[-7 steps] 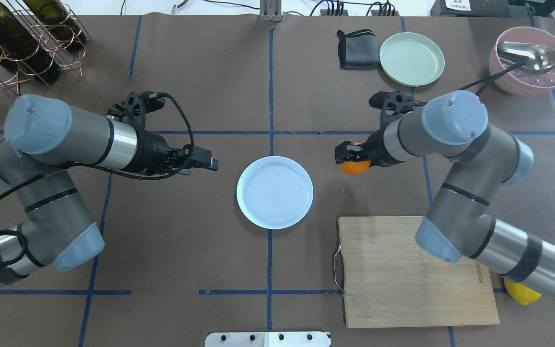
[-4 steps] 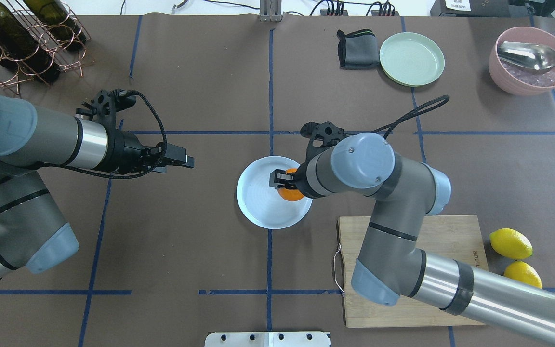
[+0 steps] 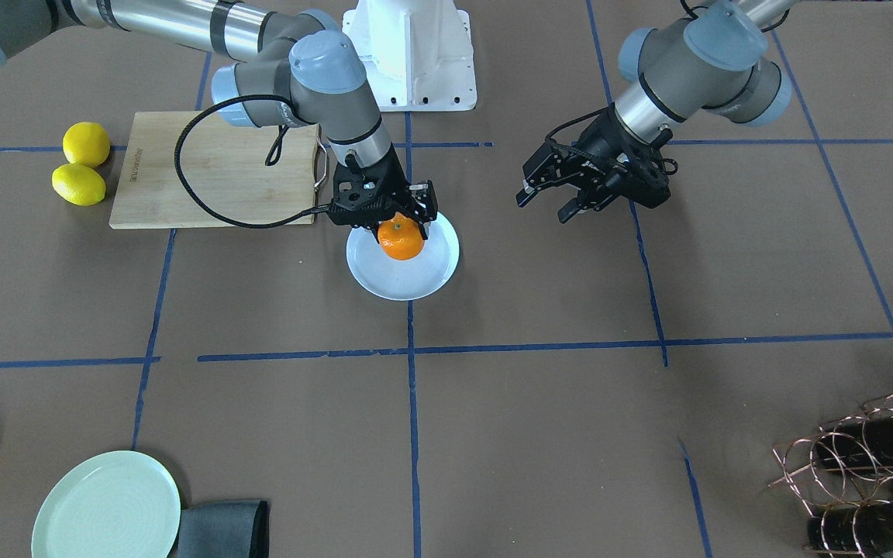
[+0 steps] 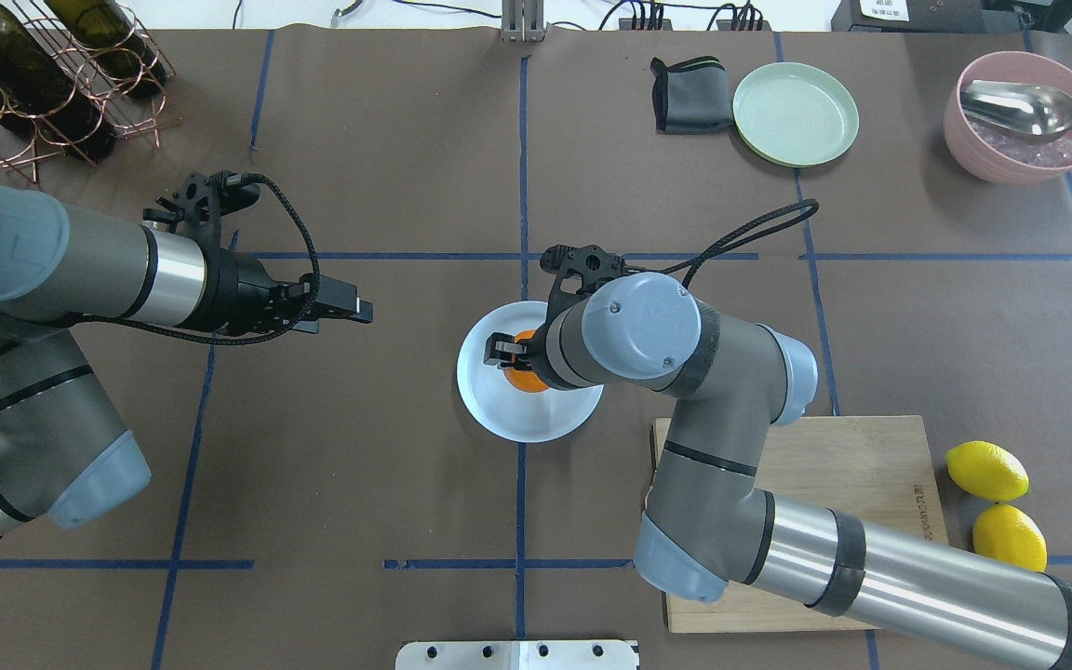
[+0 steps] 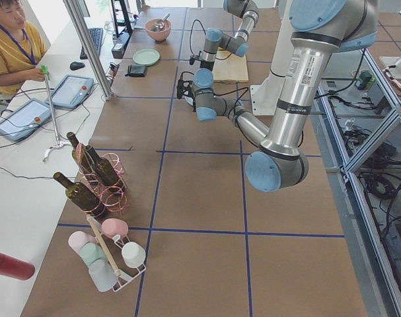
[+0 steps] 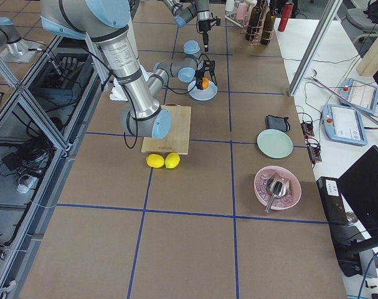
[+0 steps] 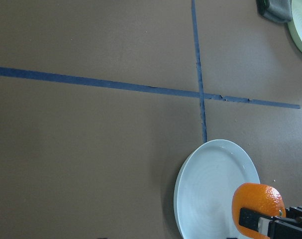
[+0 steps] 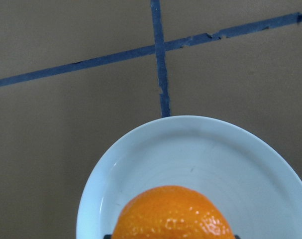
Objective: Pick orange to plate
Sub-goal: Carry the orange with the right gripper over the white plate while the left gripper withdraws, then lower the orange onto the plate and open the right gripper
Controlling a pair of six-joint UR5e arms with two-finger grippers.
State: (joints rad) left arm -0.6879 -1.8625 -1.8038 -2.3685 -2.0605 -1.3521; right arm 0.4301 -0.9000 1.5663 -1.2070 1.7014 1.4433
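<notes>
While the right gripper (image 3: pixel 401 226) is pinching the orange (image 3: pixel 401 240) between its fingers, it is holding the fruit over the plate (image 3: pixel 396 283); whether the orange is touching the plate cannot be told. The left gripper (image 3: pixel 546 208) is hovering well apart from the plate, on the robot's left, with its fingers spread and gripping nothing. Two lemons (image 3: pixel 86 144) are lying just beside the board (image 3: pixel 206 170), and a green plate (image 4: pixel 796 113) is sitting next to a dark cloth (image 4: pixel 685 95).
</notes>
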